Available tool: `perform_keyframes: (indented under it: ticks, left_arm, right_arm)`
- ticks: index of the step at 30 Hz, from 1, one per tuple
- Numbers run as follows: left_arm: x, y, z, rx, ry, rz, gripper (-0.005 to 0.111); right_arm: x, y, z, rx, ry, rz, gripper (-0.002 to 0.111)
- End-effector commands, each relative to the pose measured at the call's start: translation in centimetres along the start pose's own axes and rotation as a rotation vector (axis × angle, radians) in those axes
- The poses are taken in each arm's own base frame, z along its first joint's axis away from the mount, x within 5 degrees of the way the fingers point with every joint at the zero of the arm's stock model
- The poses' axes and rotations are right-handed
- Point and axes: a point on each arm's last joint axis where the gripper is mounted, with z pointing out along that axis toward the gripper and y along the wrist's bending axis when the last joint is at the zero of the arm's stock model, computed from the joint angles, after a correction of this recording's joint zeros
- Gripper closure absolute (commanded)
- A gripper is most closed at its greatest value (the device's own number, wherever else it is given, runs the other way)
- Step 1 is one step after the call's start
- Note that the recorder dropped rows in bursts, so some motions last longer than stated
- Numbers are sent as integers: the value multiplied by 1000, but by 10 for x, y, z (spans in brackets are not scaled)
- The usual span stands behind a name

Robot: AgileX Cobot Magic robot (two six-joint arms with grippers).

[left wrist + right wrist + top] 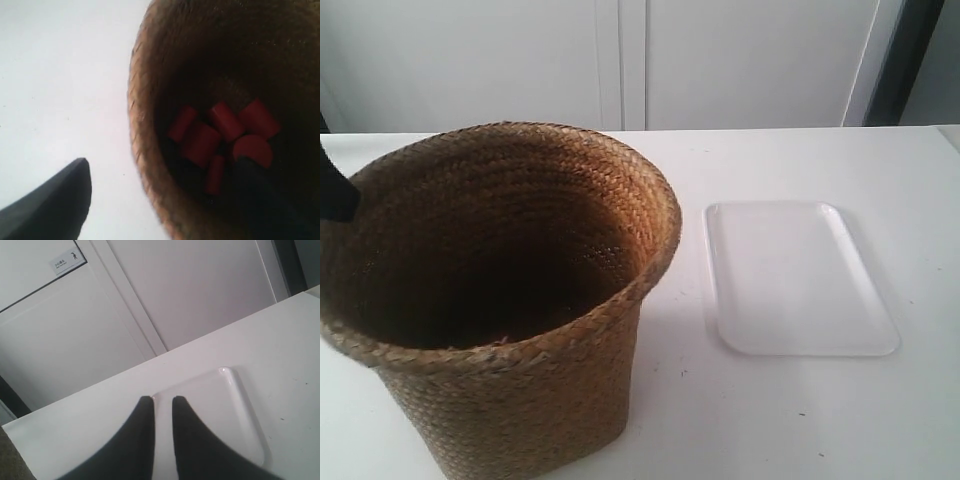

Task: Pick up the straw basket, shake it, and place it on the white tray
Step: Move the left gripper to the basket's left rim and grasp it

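The left pincer (pixel 162 162) is spread wide and straddles the rim of the straw basket (pixel 142 150). One dark finger (pixel 55 205) hangs outside the wall with a strip of white worktop (pixel 60 75) showing between it and the straw, and the other reaches down inside. Neither finger is seen pressing the weave, so it has hold of nothing. Just past the inner finger, a cluster of red cylinders (pixel 200 142) lies on the basket's dark floor. The basket appears to stand on the worktop, though its base is partly cut off in the exterior view. The right pincer (pixel 162 402) is drawn almost together, only a thin slit between its fingers, and is empty. The white tray (pixel 240 405) lies flat on the worktop directly below and ahead of its tips, apart from the basket.
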Motion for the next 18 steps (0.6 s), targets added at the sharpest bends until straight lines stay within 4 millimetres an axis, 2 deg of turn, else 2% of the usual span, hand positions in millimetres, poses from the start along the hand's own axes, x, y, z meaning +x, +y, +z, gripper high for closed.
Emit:
perform_keyframes:
  ticks: [1, 5, 6, 8, 12, 18]
  left_arm:
    - [-10, 3, 22, -52, 48, -5, 26]
    - [-15, 5, 48, -91, 141, 12, 27]
    - [-15, 6, 54, -102, 180, 21, 31]
    - [-13, 7, 62, -111, 238, 57, 49]
    - [-17, 7, 68, -107, 219, 76, 106]
    - [-26, 4, 70, -75, 121, 70, 107]
  right_arm:
    - [-1, 0, 0, -3, -15, -3, 95]
    - [0, 0, 0, -1, -11, -2, 95]
    - [0, 0, 0, -1, -11, -2, 95]
    - [0, 0, 0, -1, -11, -2, 95]
    - [-2, 1, -1, -12, -25, 52, 95]
    - [-4, 3, -1, -22, -22, 125, 95]
